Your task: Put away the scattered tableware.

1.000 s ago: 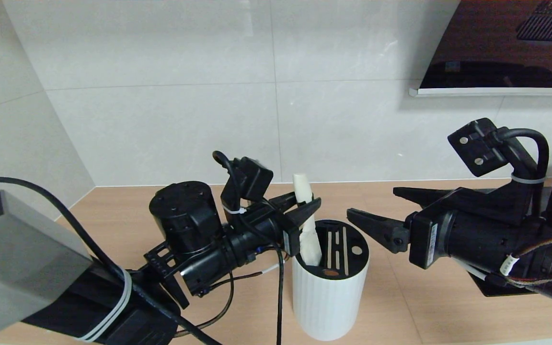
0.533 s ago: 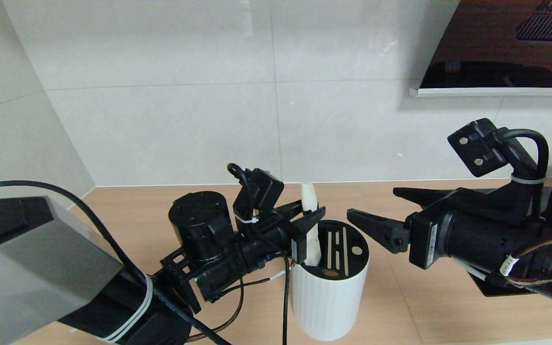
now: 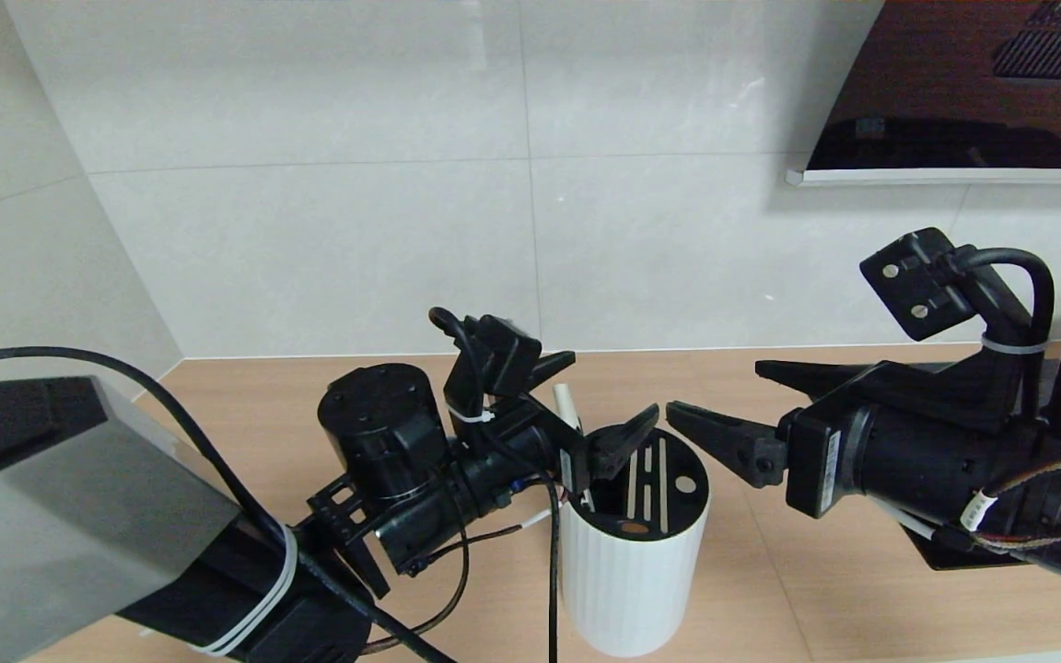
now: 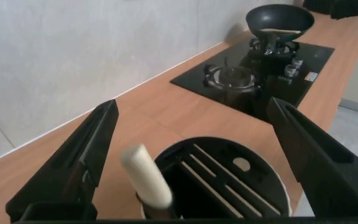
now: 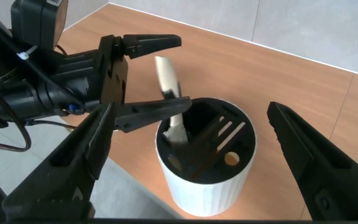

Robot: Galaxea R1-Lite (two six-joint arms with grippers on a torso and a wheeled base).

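Straddling white handle (image 3: 566, 403) seated in holder (image 3: 627, 571) slot | left gripper (image 3: 613, 384) spread wide, not touching: drop looks done | right gripper (image 3: 715, 387) likewise spread, empty, beside holder

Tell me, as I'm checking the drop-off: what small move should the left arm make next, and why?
Probably draw the left gripper back and up, clear of the white utensil holder. Its jaws stand open on either side of the white handle, apart from it, and the handle already sits in the holder's black slotted top, so nothing there needs holding.
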